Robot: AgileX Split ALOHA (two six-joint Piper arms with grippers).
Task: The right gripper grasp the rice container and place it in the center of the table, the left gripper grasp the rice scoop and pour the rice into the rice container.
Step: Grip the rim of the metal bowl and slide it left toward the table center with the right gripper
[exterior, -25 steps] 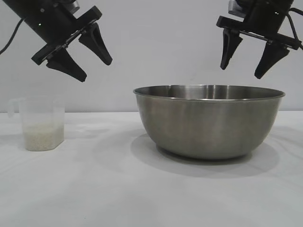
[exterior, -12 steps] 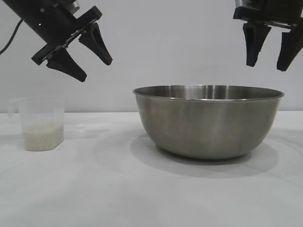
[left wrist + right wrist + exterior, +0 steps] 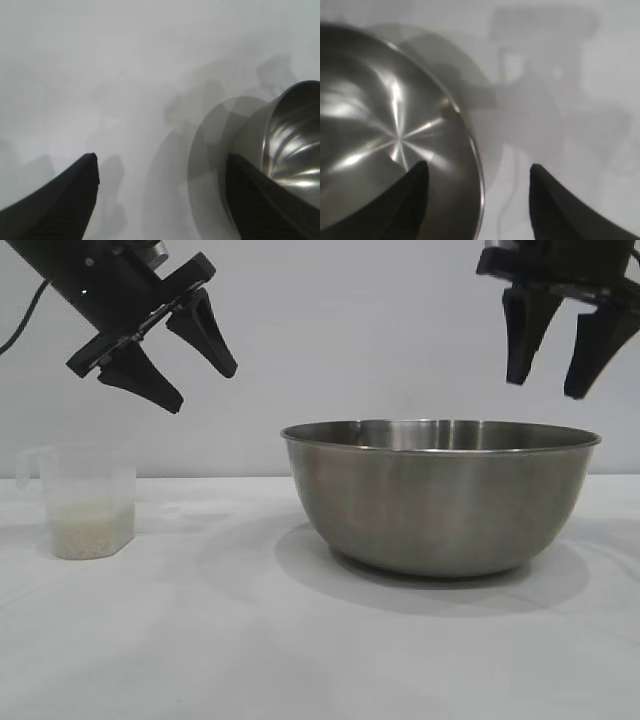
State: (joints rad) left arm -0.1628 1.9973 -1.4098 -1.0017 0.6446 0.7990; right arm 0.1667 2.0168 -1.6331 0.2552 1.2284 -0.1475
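Table [image 3: 150, 640]: white, flat, bearing all items.

Bowl [image 3: 440, 495]: steel, empty, standing right of centre, rim free. Needs shifting to centre; best taken by the rim, one finger inside, one outside, straddled squarely before any squeeze, then slid or raised low to avoid tipping.

Right gripper [image 3: 553, 350]: above the bowl's right rim, pointing down, fingers apart, holding nothing. Lined up over the rim per the wrist view; wants a straight descent.

Left gripper [image 3: 180, 355]: parked high at left, tilted, fingers spread, empty.

Scoop [image 3: 88, 502]: translucent, upright at far left, well apart from the bowl, handle outward.

Rice [image 3: 90, 530]: filling the scoop's lower part.
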